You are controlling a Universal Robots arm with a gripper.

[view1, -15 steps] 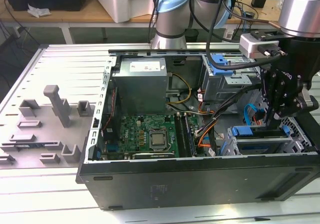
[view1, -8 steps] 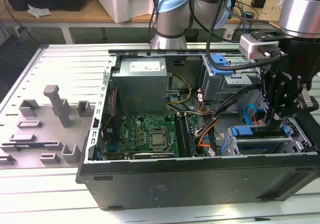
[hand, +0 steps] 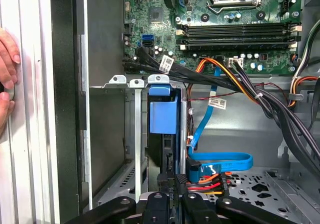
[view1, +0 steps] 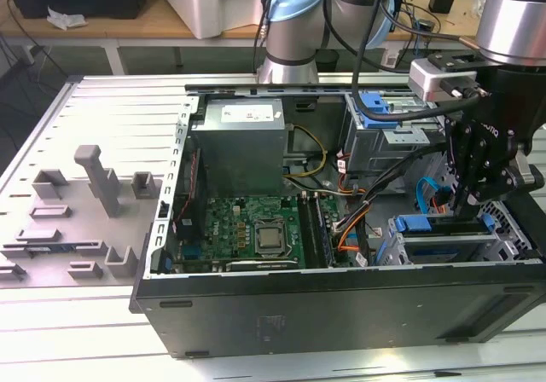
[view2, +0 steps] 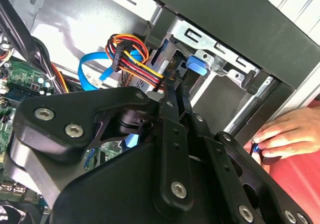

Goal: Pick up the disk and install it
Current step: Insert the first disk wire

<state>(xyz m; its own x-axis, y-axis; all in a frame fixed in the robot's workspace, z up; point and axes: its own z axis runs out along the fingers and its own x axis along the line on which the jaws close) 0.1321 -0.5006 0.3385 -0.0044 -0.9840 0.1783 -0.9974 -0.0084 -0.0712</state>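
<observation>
The disk sits edge-up in the drive cage at the exterior view's right, inside the open computer case. Its blue carrier frame shows between the cage's metal rails in the first wrist view, and the frame's blue tab shows in the second wrist view. My gripper hangs straight over the cage. Its black fingers are shut together, and the tips rest at the disk's near end. In the second wrist view my gripper points into the slot, beside a connector with coloured wires.
A blue flat cable and black cable bundles cross the case floor beside the cage. The motherboard and grey power-supply box fill the case's middle. A person's hand rests outside the case wall. Grey fixtures stand at the exterior view's left.
</observation>
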